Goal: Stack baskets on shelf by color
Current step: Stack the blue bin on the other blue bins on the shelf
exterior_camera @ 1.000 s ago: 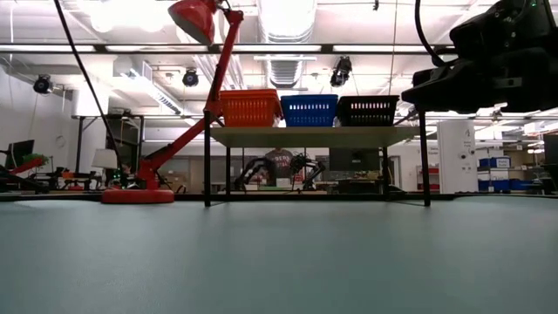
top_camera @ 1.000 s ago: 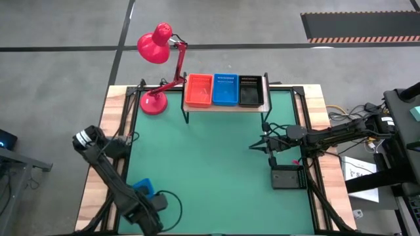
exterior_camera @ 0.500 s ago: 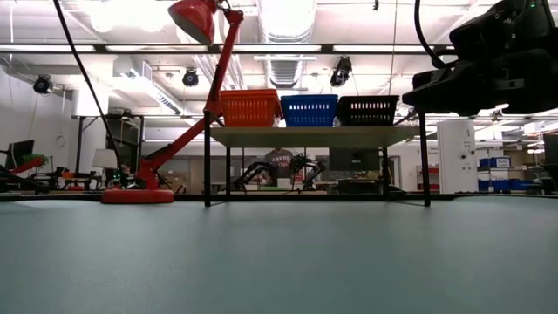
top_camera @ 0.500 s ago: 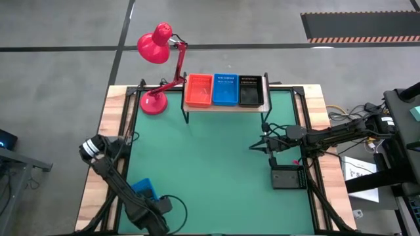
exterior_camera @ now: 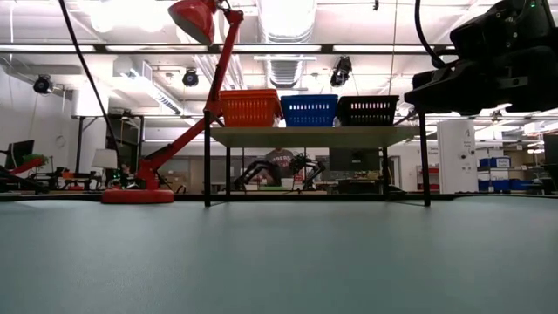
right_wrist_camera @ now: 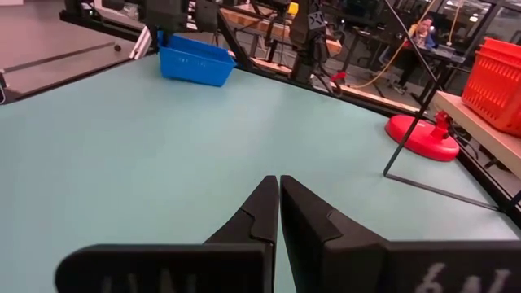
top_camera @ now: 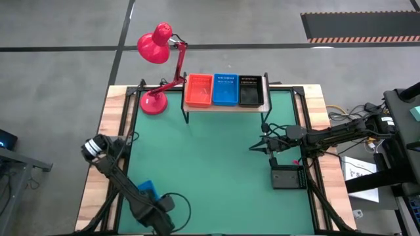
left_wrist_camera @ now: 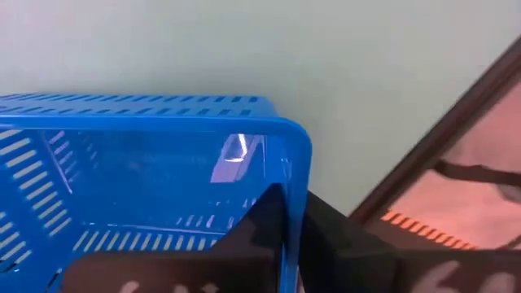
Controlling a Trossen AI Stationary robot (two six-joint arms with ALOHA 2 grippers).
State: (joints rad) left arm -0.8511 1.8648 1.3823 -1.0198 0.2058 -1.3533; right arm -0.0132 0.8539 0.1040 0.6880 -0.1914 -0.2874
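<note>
Two grippers are at work on your table. Nearest you, at the front left corner, the left gripper (left_wrist_camera: 285, 244) has its fingers pinched on the wall of a blue basket (left_wrist_camera: 138, 187), one finger inside the rim and one outside. From above, that basket (top_camera: 146, 189) sits on the green table (top_camera: 210, 164) close to its left edge, partly hidden under the arm, so you cannot tell whether it is lifted. On the right side, a black basket (top_camera: 288, 177) rests flat near the edge. Just beyond it, the right gripper (right_wrist_camera: 278, 199) hovers over the mat with its fingers pressed together, holding nothing. At the far edge, the shelf (top_camera: 226, 107) carries orange, blue and black baskets side by side, with a red desk lamp (top_camera: 156, 72) to its left.
</note>
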